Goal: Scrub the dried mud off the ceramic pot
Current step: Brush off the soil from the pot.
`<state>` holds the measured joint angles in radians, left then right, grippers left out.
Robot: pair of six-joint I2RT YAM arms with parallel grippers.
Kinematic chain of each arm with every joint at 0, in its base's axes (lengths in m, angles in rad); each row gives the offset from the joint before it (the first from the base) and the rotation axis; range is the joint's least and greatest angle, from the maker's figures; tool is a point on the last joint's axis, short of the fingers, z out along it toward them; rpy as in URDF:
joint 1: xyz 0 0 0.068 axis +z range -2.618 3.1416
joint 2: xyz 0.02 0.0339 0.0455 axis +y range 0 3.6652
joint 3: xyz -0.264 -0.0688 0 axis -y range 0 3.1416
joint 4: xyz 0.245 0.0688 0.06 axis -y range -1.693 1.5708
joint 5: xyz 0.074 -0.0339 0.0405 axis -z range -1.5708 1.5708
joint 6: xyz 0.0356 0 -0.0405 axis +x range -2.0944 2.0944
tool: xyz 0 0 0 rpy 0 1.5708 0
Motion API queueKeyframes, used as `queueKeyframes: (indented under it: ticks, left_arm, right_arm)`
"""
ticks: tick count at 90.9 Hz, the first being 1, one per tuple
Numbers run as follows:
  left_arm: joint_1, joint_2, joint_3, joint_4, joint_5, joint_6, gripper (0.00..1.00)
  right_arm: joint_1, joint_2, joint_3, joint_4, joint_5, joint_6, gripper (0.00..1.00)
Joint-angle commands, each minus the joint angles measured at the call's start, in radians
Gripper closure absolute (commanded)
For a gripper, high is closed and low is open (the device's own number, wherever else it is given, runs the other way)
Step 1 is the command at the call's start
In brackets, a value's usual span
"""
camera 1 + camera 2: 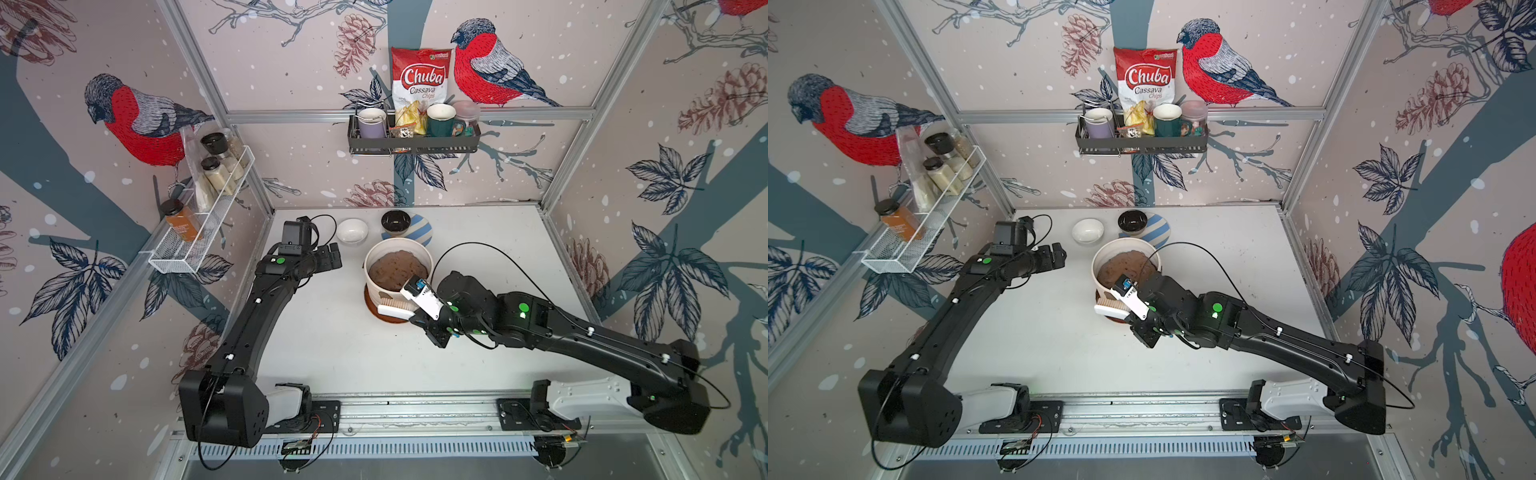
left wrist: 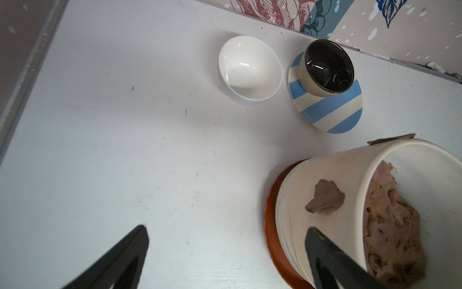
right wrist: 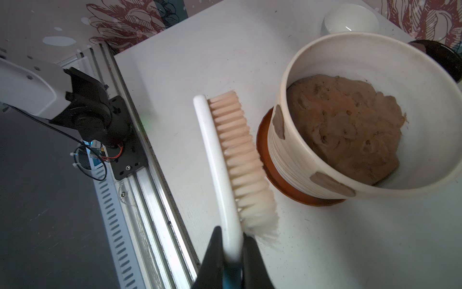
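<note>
The cream ceramic pot (image 1: 375,286) (image 1: 1101,286) stands on a brown saucer (image 3: 264,140) mid-table, filled with a brown mass. Patches of dried mud (image 2: 325,196) (image 3: 278,121) stick to its outer wall, another near the rim (image 3: 331,184). My right gripper (image 1: 415,318) (image 1: 1130,321) (image 3: 231,235) is shut on the handle of a white brush (image 1: 395,308) (image 1: 1109,309) (image 3: 215,150). The bristles face the pot's lower front wall, close by the saucer; I cannot tell if they touch. My left gripper (image 1: 332,255) (image 1: 1057,255) (image 2: 227,227) hangs open left of the pot, holding nothing.
Behind the pot sit a small white bowl (image 1: 352,230) (image 2: 247,67) and a black bowl (image 1: 395,220) (image 2: 327,66) on a blue-striped plate (image 1: 422,237) (image 2: 330,112). Wall racks hang at the left and back. The arms' metal rail (image 1: 415,409) runs along the table's front edge.
</note>
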<state>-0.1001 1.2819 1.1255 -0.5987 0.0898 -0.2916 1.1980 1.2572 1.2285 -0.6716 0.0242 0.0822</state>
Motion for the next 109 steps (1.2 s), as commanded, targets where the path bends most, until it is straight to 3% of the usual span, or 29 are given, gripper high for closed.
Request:
queueKeyframes:
  ticks: [1,30,39,48,65,75,109]
  left_arm:
    - [0.009,0.0,-0.015,0.057,0.086,-0.011,0.03]
    - [0.01,-0.014,-0.051,0.083,0.11,0.001,0.03]
    - [0.009,-0.022,-0.064,0.108,0.112,0.0,0.03]
    - [0.01,-0.025,-0.075,0.123,0.117,-0.004,0.03]
    - [0.01,-0.016,-0.074,0.118,0.109,-0.001,0.03]
    - [0.01,-0.009,-0.075,0.121,0.122,-0.005,0.03]
    - [0.008,0.019,-0.065,0.104,0.139,-0.005,0.04]
  right_arm:
    - [0.002,0.041,0.021,-0.008,0.03,0.034,1.0]
    - [-0.117,0.118,0.074,-0.085,-0.081,0.123,1.0]
    - [-0.058,0.129,0.078,-0.095,-0.005,0.104,1.0]
    - [-0.005,0.175,0.113,-0.076,0.099,0.18,1.0]
    - [0.002,0.354,0.266,-0.103,0.179,0.351,1.0]
    - [0.003,0.404,0.314,-0.114,0.243,0.381,1.0]
    - [-0.027,0.329,0.188,-0.088,0.177,0.431,1.0]
